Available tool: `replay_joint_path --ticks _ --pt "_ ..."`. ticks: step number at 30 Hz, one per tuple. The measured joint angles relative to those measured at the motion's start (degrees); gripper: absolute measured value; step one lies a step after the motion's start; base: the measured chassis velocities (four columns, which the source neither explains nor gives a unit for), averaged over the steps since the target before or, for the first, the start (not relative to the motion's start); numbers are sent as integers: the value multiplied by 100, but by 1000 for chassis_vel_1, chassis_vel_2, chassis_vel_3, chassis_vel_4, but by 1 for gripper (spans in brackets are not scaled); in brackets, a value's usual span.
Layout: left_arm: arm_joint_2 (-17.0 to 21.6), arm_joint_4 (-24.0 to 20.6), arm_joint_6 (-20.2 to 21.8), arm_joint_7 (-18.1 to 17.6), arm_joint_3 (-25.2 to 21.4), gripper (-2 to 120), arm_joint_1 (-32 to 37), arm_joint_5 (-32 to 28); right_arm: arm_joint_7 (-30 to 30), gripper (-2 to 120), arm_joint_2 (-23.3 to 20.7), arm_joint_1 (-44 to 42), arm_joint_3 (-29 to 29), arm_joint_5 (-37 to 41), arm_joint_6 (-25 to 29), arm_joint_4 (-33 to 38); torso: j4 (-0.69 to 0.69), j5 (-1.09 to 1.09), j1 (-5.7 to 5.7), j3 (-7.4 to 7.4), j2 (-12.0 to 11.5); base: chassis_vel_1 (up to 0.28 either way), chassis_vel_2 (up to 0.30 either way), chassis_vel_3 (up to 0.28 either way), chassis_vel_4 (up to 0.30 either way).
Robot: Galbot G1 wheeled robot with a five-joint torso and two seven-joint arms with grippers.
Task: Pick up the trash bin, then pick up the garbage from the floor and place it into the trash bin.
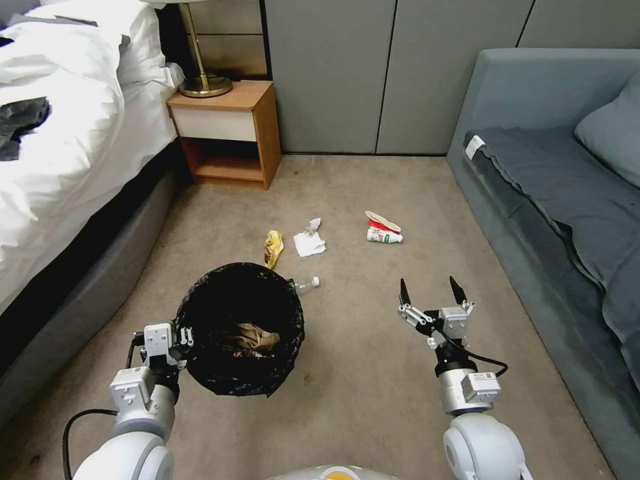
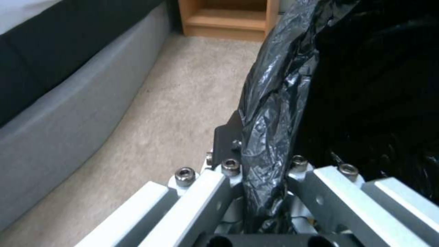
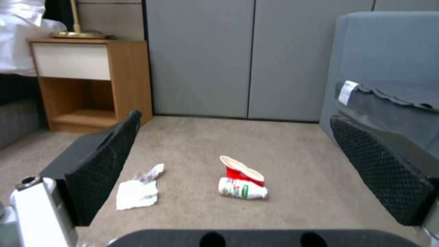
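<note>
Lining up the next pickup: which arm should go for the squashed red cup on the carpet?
Right. The right gripper is open and empty, and the red cup lies just ahead of it, framed between its fingers in the right wrist view. The left gripper is clamped on the trash bin rim.

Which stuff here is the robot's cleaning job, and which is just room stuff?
Job things:
bin, held at its rim by the left gripper
paper already in the bin
wrapper
tissues
clear bottle
red cup
white bottle
right gripper, open above the floor

Just room stuff:
bed
nightstand
lamp
sofa
</note>
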Motion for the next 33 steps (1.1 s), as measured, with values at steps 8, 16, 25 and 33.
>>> replay_joint_path --ticks 8,16,25,33 --pt "-11 -11 -28 10 -6 1 46 5 -92 100 1 -29 8 -5 120 1 0 -1 1 1 0 -227 225 227 -230" --pt "-13 -49 -31 17 -13 1 61 3 -146 100 -2 -27 25 -11 201 -4 0 -1 1 1 -1 -143 151 146 -150" --pt "-17 -69 -14 17 -9 1 35 3 -193 100 -9 -26 49 -19 262 -9 0 -1 1 0 0 0 0 0 0" --pt "-12 -83 -9 17 -22 1 37 0 -201 100 -4 -20 41 -32 265 -12 0 -1 1 0 0 0 0 0 0"
